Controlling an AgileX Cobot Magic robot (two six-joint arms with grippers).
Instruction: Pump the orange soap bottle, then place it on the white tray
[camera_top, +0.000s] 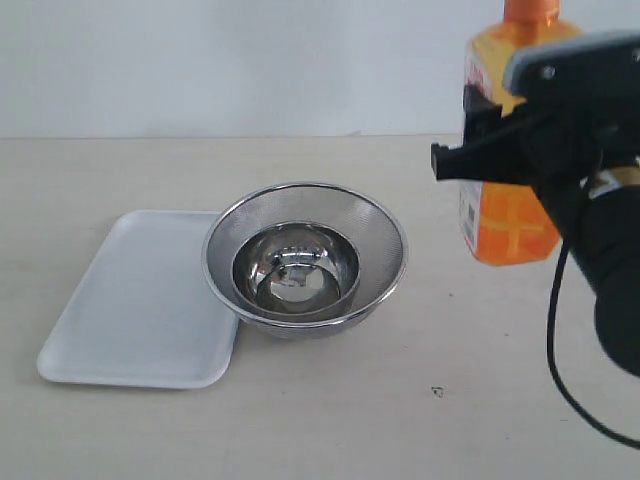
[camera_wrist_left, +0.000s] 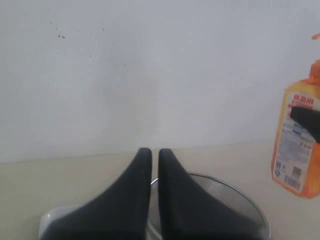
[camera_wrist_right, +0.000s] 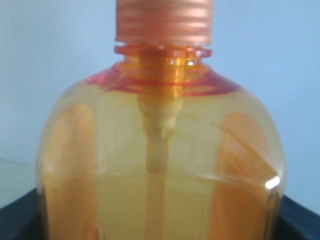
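right claw grips the orange soap bottle

the right claw is clenched on the orange soap bottle, with one black finger on each side of it, in the upper right of the outside picture. in the right wrist picture the bottle fills the frame and dark fingers press at its lower corners. i cannot tell if the bottle touches the table. the left claw is squeezed shut on nothing, low in its own picture, off to the side of the steel bowl. that steel bowl sits in the middle. the white tray lies at the lower left, touching the bowl, well apart from the bottle.
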